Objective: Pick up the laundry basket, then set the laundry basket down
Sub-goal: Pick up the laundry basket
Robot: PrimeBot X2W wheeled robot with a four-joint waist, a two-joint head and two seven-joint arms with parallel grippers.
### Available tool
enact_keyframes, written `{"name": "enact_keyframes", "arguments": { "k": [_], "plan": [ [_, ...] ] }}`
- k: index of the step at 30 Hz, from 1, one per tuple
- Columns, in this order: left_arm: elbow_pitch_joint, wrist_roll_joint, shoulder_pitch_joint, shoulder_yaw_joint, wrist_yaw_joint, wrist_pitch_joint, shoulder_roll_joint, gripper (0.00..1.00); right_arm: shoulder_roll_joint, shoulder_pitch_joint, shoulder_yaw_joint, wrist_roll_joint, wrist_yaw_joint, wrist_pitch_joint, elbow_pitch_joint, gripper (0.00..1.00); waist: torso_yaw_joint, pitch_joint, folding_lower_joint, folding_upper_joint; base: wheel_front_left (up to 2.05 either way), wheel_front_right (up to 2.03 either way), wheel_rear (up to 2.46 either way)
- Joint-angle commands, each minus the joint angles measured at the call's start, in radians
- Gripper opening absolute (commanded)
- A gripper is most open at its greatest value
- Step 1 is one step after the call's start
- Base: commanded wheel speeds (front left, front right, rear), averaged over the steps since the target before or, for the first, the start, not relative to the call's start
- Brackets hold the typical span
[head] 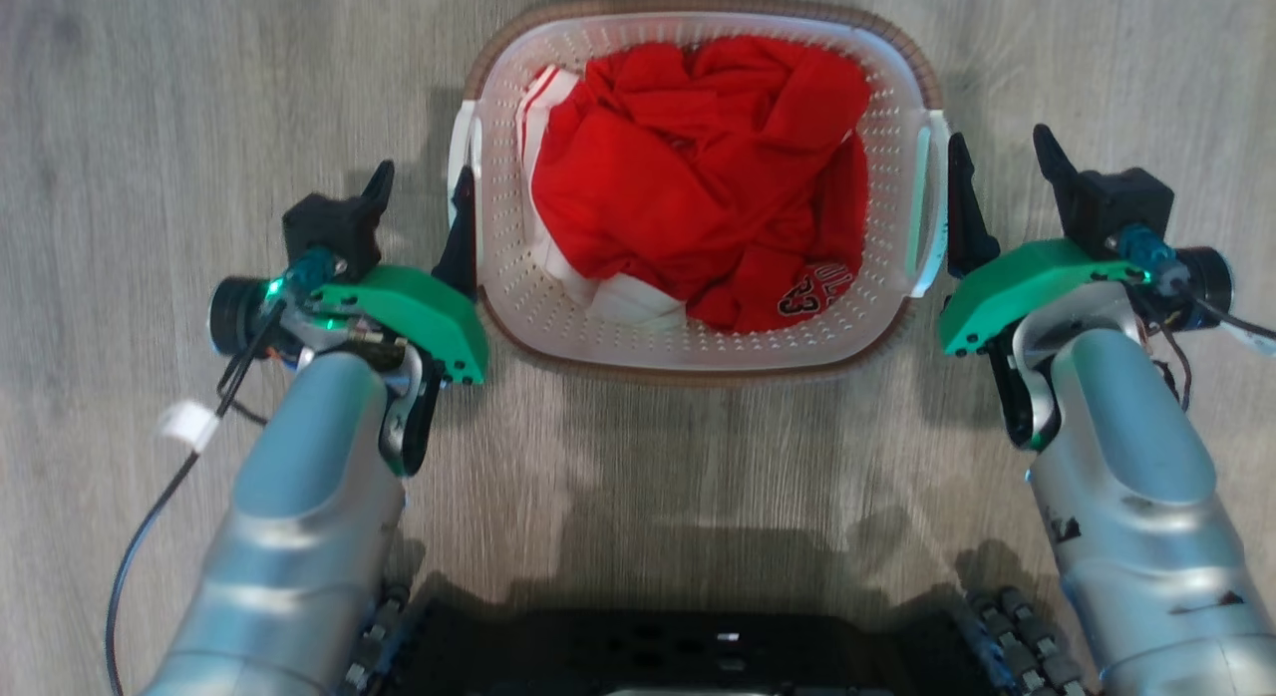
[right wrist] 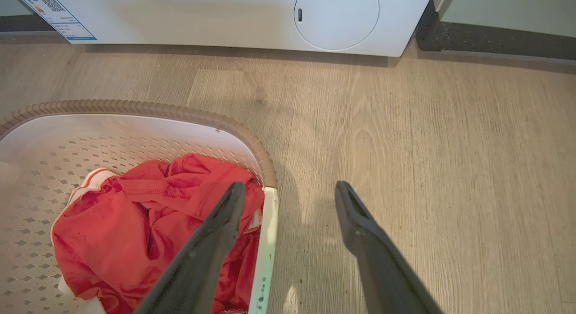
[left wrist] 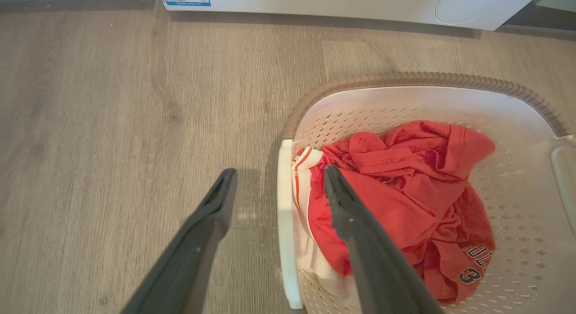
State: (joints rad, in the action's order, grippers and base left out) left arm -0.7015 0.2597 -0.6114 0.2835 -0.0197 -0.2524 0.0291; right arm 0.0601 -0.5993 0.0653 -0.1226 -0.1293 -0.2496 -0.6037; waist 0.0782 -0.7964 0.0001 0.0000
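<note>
The laundry basket [head: 883, 307], white and perforated with a brown rim, stands on the wood floor straight ahead, holding crumpled red clothes [head: 698, 168]. My left gripper [head: 424, 177] is open at its left white handle [left wrist: 283, 224]. In the left wrist view that handle lies between the two fingers, with one finger over the floor and the other over the clothes. My right gripper [head: 999, 143] is open at the right handle [right wrist: 266, 242], which sits between its fingers in the same way. Neither gripper holds anything.
A large white washing machine [right wrist: 225, 17] stands on the floor beyond the basket, with a small round hatch cover low on its front. Bare wood floor [head: 150, 128] surrounds the basket. My dark wheeled base [head: 698, 646] is at the near edge.
</note>
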Motion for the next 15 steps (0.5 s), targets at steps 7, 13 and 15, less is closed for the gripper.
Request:
{"name": "enact_keyframes", "arguments": {
  "k": [7,13,15],
  "plan": [
    [-0.080,0.026,-0.069,0.041,-0.012,-0.009,0.021,1.00,-0.010,-0.006,0.030,0.002,-0.001,-0.012,-0.013,1.00,0.012,-0.073,-0.0001,0.0000,0.00,0.00,0.00],
    [-0.137,0.044,-0.121,0.084,-0.011,-0.009,0.021,1.00,-0.010,-0.022,0.029,0.010,-0.001,-0.012,-0.019,1.00,0.019,-0.118,-0.0001,0.0000,0.00,0.00,0.00],
    [-0.154,0.049,-0.137,0.101,-0.013,-0.009,0.021,1.00,-0.010,-0.028,0.030,0.013,-0.001,-0.012,-0.022,1.00,0.022,-0.131,-0.0001,0.0000,0.00,0.00,0.00]
  ]
}}
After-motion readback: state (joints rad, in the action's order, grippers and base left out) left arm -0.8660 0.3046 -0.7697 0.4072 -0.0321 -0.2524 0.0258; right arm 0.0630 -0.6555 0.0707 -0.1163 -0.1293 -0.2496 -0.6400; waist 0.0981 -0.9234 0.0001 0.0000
